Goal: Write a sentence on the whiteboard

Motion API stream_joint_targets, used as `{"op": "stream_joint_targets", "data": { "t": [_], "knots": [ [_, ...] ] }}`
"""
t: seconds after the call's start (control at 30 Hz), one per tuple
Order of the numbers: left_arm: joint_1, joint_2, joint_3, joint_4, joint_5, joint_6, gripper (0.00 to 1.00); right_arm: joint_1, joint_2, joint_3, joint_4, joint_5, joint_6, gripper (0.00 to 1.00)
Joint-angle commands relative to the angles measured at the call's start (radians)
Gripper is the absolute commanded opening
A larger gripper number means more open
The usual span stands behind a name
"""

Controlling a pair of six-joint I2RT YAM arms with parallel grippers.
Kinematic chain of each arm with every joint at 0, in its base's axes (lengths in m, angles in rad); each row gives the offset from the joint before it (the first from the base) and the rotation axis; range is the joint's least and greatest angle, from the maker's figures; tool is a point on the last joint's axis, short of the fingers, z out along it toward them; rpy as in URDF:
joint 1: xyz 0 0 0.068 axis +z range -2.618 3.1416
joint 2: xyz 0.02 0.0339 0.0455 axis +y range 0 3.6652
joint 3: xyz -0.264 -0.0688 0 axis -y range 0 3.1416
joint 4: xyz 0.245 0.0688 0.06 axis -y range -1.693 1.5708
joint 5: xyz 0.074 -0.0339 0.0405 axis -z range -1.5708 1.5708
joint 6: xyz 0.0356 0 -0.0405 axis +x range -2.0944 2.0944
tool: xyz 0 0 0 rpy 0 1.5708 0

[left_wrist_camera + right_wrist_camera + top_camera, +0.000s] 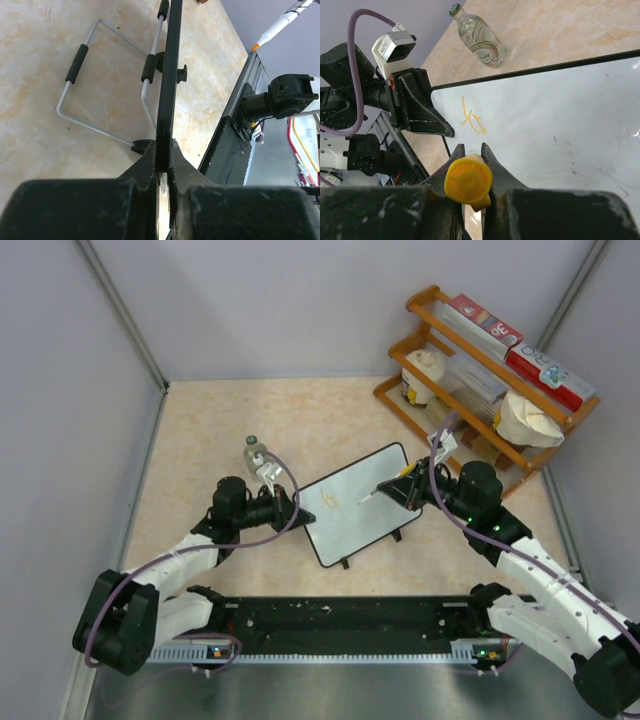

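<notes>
Right gripper (471,150): pinching marker (468,181); tip ahead of it, well clear of the surface
Left gripper (162,152): clamped on edge of whiteboard (360,510); board tilted between both grippers
Progress: sentence (472,120) barely begun; a few orange strokes near left gripper; most of it looks unwritten
Around: bottle (256,452) just beyond left gripper; shelf rack (490,370) behind right gripper; bench (330,420) underneath
Obstructions: none apparent in the writing path
</notes>
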Motion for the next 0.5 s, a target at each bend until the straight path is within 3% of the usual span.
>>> {"op": "stream_joint_targets", "data": {
  "t": [0.0,0.17,0.47],
  "knots": [
    [-0.008,0.042,-0.031,-0.231,-0.057,0.049,0.00,-0.011,0.003,0.003,0.068,0.001,-0.012,0.00],
    [-0.008,0.047,0.015,-0.296,-0.119,0.076,0.05,-0.012,0.003,0.001,0.061,0.006,-0.020,0.00],
    [-0.006,-0.001,0.027,-0.346,-0.201,0.075,0.42,-0.012,0.003,-0.004,0.061,0.008,-0.018,0.00]
  ]
}}
